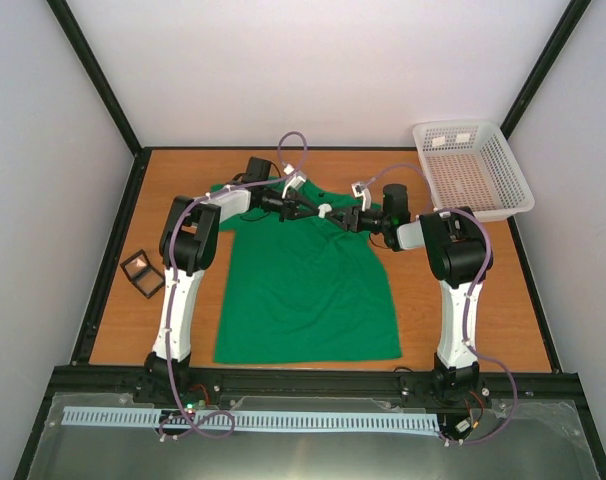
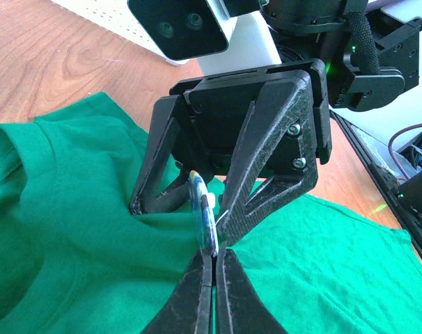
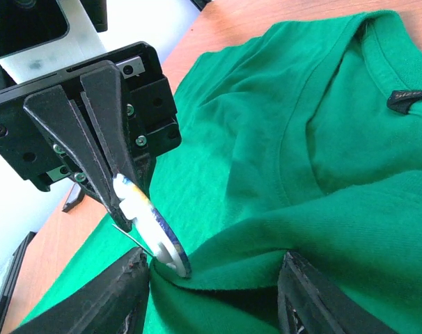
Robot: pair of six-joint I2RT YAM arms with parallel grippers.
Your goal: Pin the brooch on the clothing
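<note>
The clothing, a bright green T-shirt [image 1: 303, 290], lies flat on the table with its collar towards the back. My left gripper [image 2: 214, 254] is shut on the brooch [image 2: 202, 216], a small round bluish badge held on edge just above the chest fabric. In the right wrist view the brooch [image 3: 152, 229] shows its whitish back and a thin open pin beside the cloth. My right gripper [image 3: 218, 285] faces the left one, its fingers half open around a raised fold of the shirt [image 3: 267, 257] below the collar. The badge's lower edge touches that fold.
A white mesh basket [image 1: 473, 170] stands at the back right. A small black square-framed case [image 1: 141, 270] lies on the wooden table [image 1: 483, 300] left of the shirt. A dark label [image 3: 404, 101] marks the collar. Both arms meet over the shirt's chest.
</note>
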